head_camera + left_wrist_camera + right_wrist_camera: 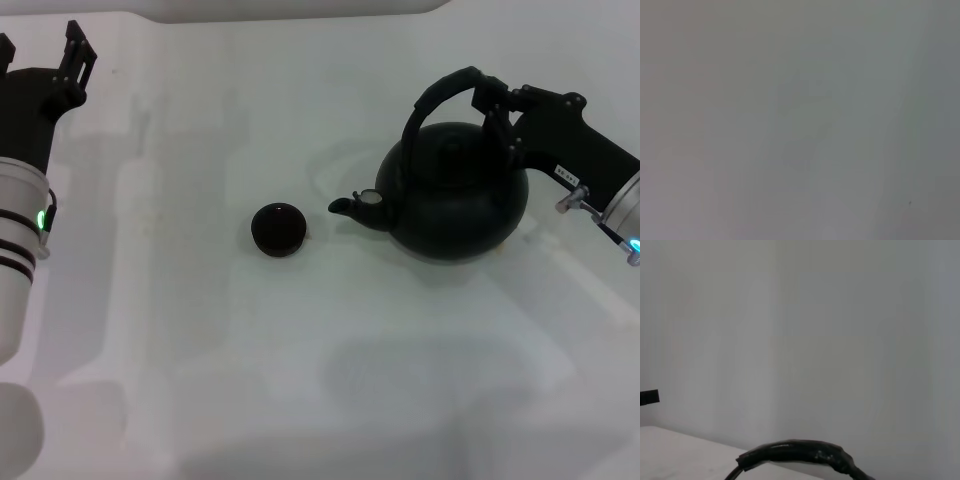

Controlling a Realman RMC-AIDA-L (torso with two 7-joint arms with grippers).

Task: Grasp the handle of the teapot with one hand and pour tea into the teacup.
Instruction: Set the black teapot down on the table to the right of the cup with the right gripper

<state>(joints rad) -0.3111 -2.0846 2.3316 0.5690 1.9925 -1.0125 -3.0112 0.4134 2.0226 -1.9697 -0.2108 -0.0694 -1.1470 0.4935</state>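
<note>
Now, by parts:
Teapot (455, 205): stands upright on the white table (300, 380), right of centre, its spout (345, 205) pointing left toward the cup.
Handle (440, 98): arches over the pot's top; its right end lies at the right gripper. In the right wrist view a black wrapped stretch of the handle (800, 452) shows at the edge of the picture, with pale wall behind it.
Right gripper (497, 108): reaches in from the right, at the far right side of the pot, closed around the handle's right end.
Teacup (278, 228): sits on the table left of the pot, just beyond the spout tip but not touching it; well apart from both arms. I cannot tell whether it holds any liquid.
Left gripper (78, 52): hangs at the far left edge, away from pot and cup, fingers parted and holding nothing.
Left wrist view: only a blurred grey surface, nothing to tell apart.
</note>
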